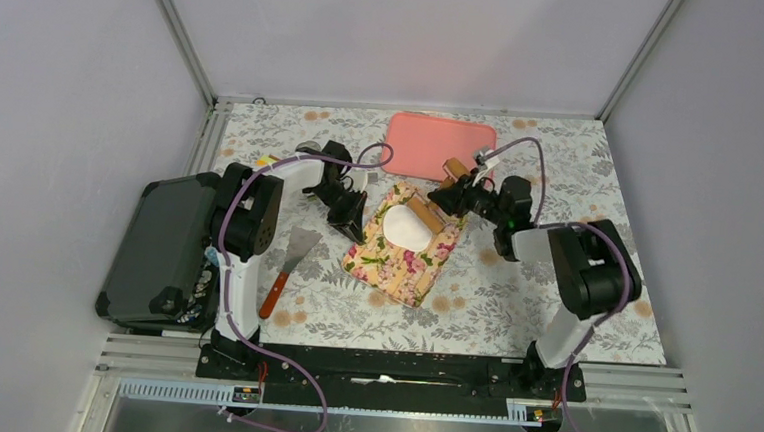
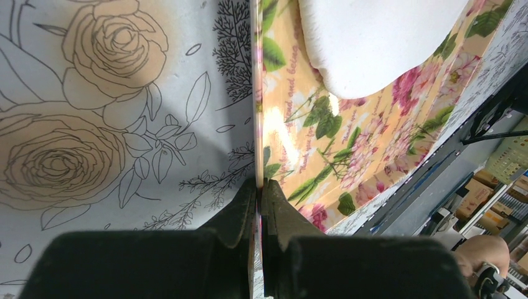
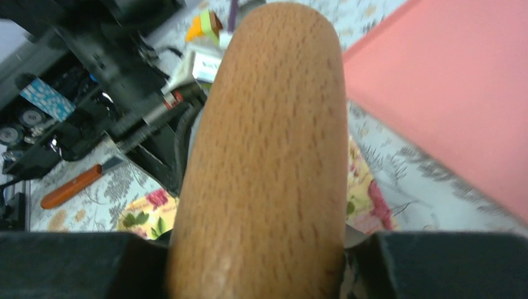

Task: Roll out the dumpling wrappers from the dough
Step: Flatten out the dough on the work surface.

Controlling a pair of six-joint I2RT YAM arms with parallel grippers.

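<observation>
Top view: floral mat (image 1: 395, 265) on surface (image 1: 513, 294). Dough (image 1: 404, 231), a flat white sheet, on mat's far half. Rolling pin (image 1: 423, 215) over dough's far edge, right fingers (image 1: 446, 202) clamped round it. Left fingers (image 1: 354, 224) at mat's left edge. Pink tray (image 1: 439, 144) beyond mat, scraper (image 1: 290, 261) left of mat.

Left wrist: left fingers (image 2: 258, 187) pinched tight on mat's edge, dough (image 2: 373, 43) on mat ahead.

Right wrist: rolling pin (image 3: 268, 156) fills view, gripped on both sides.

A robotics lab cell: plain grey wall panels (image 1: 56, 76) in silver aluminium framing (image 1: 177, 31) enclose the flower-printed worktop (image 1: 570, 187), two black-and-white robot arms (image 1: 242, 228) bolted at its edge, shelves of cardboard boxes (image 2: 480, 190) beyond.
</observation>
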